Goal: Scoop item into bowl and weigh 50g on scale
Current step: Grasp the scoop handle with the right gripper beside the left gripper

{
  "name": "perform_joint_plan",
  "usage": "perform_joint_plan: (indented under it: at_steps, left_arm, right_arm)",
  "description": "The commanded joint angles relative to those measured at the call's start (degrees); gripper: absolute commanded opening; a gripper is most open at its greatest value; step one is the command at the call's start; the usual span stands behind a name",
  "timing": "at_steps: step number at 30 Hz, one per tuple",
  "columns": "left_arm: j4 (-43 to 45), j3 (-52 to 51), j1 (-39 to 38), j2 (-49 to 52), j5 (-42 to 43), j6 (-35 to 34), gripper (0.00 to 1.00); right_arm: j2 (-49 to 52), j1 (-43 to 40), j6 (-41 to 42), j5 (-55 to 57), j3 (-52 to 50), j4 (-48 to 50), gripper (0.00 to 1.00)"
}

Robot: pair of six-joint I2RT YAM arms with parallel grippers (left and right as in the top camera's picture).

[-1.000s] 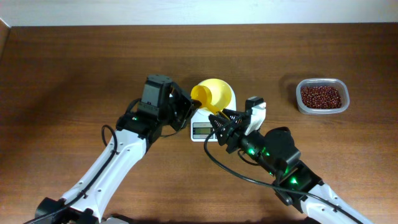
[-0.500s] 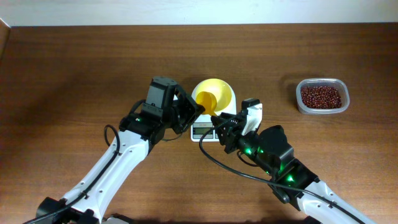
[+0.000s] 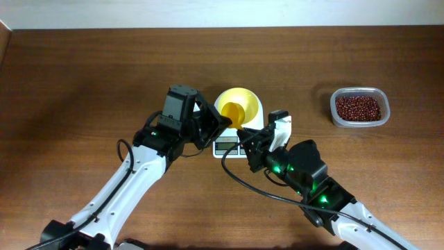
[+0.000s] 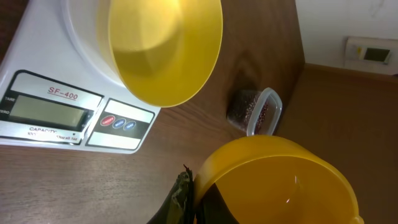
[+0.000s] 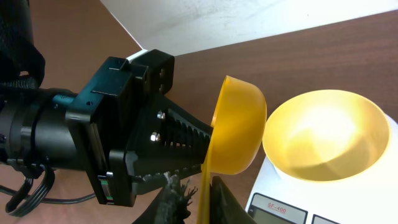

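Right gripper (image 5: 196, 194) is closing on upright scoop's handle; left gripper (image 5: 200, 148) (grip unclear) at its cup.

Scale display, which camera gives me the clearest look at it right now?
The left wrist view: the scale display sits large and unobstructed, with the round buttons beside it. Overhead shows it only as a tiny grey patch. The right wrist view cuts it off, catching just the model label.

Pale yellow bowl (image 3: 251, 104) stands upright on the white scale (image 3: 225, 146); red-brown beans (image 3: 358, 107) lie well apart.
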Motion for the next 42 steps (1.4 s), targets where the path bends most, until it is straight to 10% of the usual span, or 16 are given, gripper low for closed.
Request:
perform_joint_plan:
  at_steps: [1, 22, 42]
  left_arm:
    - [-0.15, 1.11, -0.11, -0.85, 1.31, 1.16, 0.0]
    - [-0.98, 1.11, -0.11, -0.85, 1.25, 1.16, 0.06]
    - [0.37, 1.11, -0.04, -0.85, -0.13, 1.49, 0.91]
  right_arm:
    - [0.11, 0.42, 0.04, -0.52, 0.85, -0.04, 0.14]
    - [0.09, 0.42, 0.04, -0.52, 0.85, 0.0, 0.04]
    - [0.09, 0.24, 0.26, 2.78, 0.85, -0.57, 0.04]
